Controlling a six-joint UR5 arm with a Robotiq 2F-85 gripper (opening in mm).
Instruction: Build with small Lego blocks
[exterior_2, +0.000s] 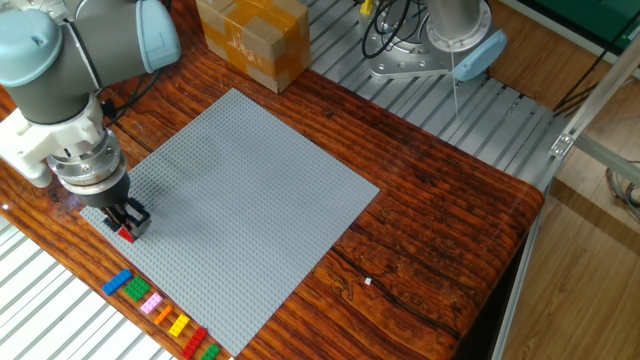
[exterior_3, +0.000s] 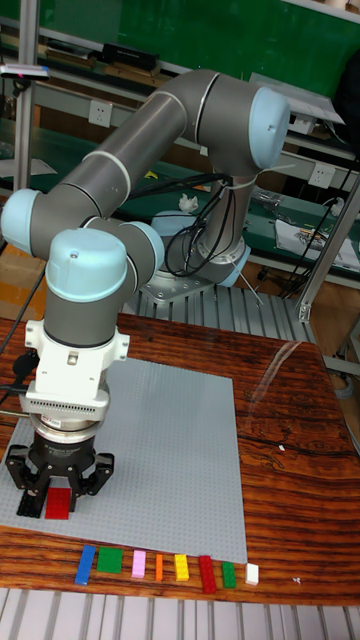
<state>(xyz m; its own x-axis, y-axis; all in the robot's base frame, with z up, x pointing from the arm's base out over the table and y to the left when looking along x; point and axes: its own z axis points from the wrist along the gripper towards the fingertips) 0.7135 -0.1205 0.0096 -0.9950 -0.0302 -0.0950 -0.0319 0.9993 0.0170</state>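
My gripper (exterior_2: 127, 226) (exterior_3: 58, 498) hangs low over the near-left corner of the grey baseplate (exterior_2: 250, 190) (exterior_3: 180, 440), shut on a red Lego block (exterior_2: 126, 235) (exterior_3: 58, 504). I cannot tell whether the block touches the plate. Loose small Lego blocks lie in a row on the wood along the plate's front edge: blue (exterior_2: 118, 282) (exterior_3: 86, 565), green (exterior_2: 137, 292) (exterior_3: 109, 562), pink (exterior_2: 152, 304) (exterior_3: 138, 565), orange (exterior_3: 158, 567), yellow (exterior_2: 179, 325) (exterior_3: 181, 567), red (exterior_2: 194, 342) (exterior_3: 207, 573), a second green (exterior_3: 228, 574) and white (exterior_3: 252, 573).
A brown cardboard box (exterior_2: 252, 38) stands on the table beyond the plate's far corner. The arm's base (exterior_2: 440, 40) with cables sits on the metal rails behind. A ribbed metal surface (exterior_2: 60, 320) borders the wooden tabletop (exterior_2: 440, 230) just past the row of blocks.
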